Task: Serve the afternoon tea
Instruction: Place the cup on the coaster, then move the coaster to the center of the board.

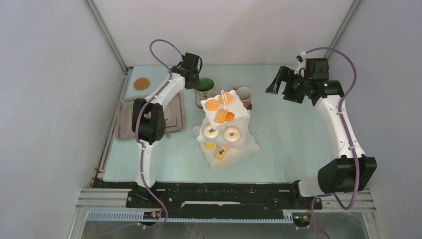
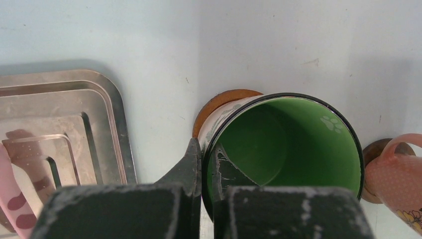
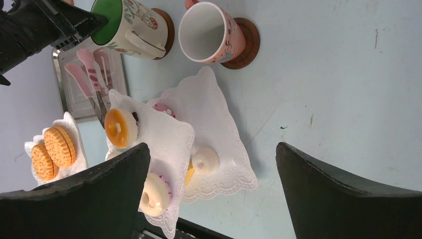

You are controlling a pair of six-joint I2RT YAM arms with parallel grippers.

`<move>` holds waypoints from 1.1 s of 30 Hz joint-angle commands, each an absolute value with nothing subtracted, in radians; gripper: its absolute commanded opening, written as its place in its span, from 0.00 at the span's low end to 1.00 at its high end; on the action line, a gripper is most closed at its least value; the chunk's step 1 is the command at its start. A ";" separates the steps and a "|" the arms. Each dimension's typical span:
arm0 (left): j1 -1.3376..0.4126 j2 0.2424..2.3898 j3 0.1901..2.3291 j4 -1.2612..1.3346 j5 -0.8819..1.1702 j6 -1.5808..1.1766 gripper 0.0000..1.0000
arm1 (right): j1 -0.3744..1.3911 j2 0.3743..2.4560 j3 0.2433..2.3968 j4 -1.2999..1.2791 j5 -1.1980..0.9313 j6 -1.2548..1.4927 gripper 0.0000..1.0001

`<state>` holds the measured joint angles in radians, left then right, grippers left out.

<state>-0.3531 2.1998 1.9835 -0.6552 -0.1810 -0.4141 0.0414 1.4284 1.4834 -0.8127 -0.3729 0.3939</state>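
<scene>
Now the left gripper point(image 2: 206, 167) is closed tight on the rim of the green-inside mug point(image 2: 283, 144), with one finger outside the wall and the other one inside. The mug is near the far edge of the worktop point(image 1: 288, 144), a little left of the middle, over a brown coaster point(image 2: 219, 99). I cannot tell if its base rests fully on the coaster or is a little lifted.

Just to its right, the pink mug point(image 1: 244, 94) stands on a coaster of its own. In front of both, about in the middle of the worktop, is the white three-tier stand point(image 1: 251, 145) with orange biscuits point(image 1: 212, 105) on top and small donuts point(image 1: 231, 133) lower. One spare coaster point(image 1: 141, 83) lies alone in the far left corner, and the grey tray point(image 1: 123, 119) lies along the left edge.

The right gripper point(image 1: 279, 85) hangs over the far right part of the worktop with its jaws fully apart and nothing between them.

I think the step in hand is placing the green mug on its coaster. The next move then calls for a level mug centred on the coaster, then opening the fingers and rising straight up, so the inner finger does not tip it toward the pink mug.
</scene>
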 commanded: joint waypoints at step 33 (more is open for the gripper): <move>-0.072 1.937 1.968 -0.582 0.029 -0.455 0.79 | 0.068 1.466 1.475 -0.779 -0.432 0.442 1.00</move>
